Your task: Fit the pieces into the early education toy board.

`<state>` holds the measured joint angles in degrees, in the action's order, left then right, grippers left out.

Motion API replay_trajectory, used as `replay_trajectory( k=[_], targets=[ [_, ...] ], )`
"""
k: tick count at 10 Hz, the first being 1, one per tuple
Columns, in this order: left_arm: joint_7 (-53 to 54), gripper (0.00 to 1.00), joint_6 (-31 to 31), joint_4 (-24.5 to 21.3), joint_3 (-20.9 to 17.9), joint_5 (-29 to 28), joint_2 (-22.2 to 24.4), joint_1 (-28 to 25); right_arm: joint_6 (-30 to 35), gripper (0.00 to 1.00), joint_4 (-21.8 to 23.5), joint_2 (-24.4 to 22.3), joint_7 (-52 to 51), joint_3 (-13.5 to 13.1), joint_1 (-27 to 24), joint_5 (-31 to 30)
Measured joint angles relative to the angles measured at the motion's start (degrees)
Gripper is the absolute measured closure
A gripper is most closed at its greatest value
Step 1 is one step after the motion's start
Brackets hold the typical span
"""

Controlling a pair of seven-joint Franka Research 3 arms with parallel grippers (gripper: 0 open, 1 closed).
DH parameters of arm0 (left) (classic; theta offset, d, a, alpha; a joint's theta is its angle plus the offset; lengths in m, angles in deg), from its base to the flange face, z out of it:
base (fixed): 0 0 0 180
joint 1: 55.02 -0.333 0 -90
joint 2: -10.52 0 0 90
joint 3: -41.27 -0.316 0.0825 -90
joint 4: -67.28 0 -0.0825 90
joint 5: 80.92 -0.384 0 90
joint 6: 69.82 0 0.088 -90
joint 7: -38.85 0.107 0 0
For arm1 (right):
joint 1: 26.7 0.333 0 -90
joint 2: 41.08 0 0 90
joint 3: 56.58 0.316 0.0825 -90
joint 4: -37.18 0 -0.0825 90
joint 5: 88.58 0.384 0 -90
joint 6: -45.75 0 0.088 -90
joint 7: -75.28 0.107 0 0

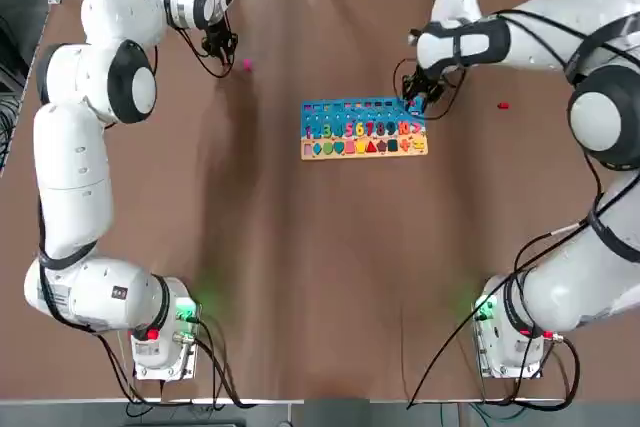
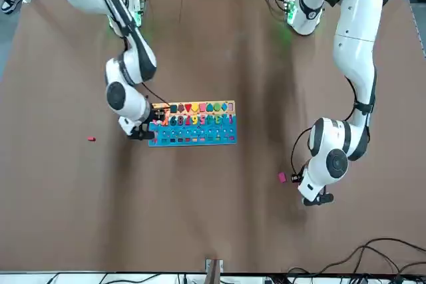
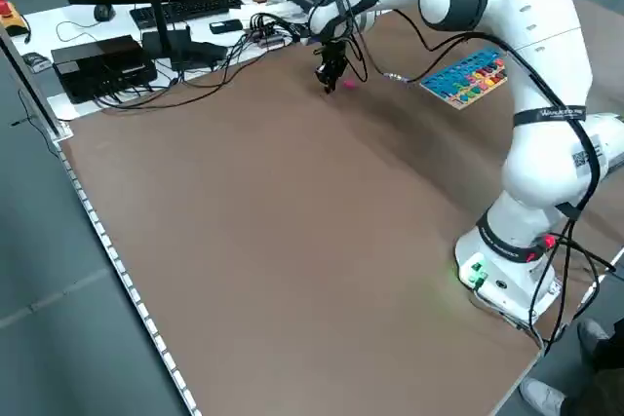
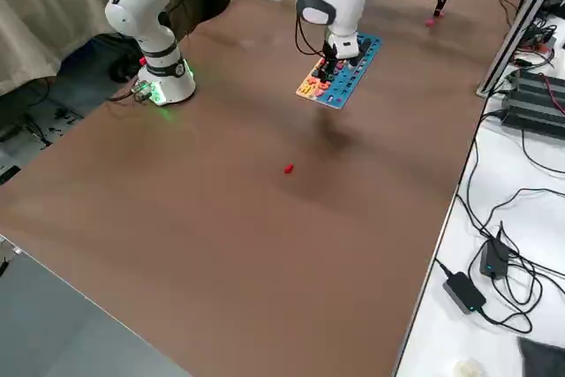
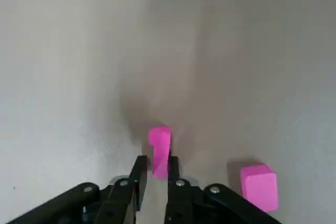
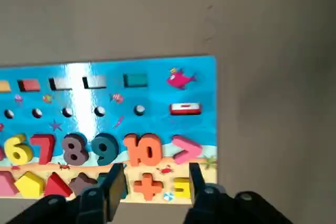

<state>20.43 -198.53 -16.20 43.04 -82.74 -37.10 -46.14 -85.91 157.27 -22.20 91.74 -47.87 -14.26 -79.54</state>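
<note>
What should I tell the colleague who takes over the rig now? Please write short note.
Left end effector: open around the pink hooked piece, low at table; firm grip not confirmed.
Right end effector: open over the board's tan strip.
Also loose: pink block beside the hooked one; red piece on the robot's right.
Done: many numbers and shapes on board.
Left: those three pieces; check the slanted pink piece beside the orange 10.

Top looks straight down; front faces the robot; both share the whole board (image 1: 364, 128).
</note>
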Motion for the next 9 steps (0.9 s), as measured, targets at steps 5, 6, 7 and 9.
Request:
replay_trajectory(
  k=[5,6,7,9],
  targets=[
    [-0.5,0.87,0.0,0.0,0.0,0.0,0.0,0.0,5.8,0.05,-0.2,-8.4,-8.1,-7.6,-7.0,0.0],
    [-0.6,0.86,0.0,0.0,0.0,0.0,0.1,-0.1,7.7,0.02,-0.4,-10.6,-9.0,-9.1,-8.4,-1.1],
    [-0.6,0.86,0.1,-0.1,0.0,0.0,0.4,-0.2,9.8,0.01,-0.8,-12.8,-10.6,-10.2,-10.1,-3.9],
    [-0.6,0.86,2.2,-1.1,0.1,0.0,3.7,-0.4,12.2,0.01,-2.1,-16.4,-12.8,-12.2,-12.9,-7.3]
  ],
)
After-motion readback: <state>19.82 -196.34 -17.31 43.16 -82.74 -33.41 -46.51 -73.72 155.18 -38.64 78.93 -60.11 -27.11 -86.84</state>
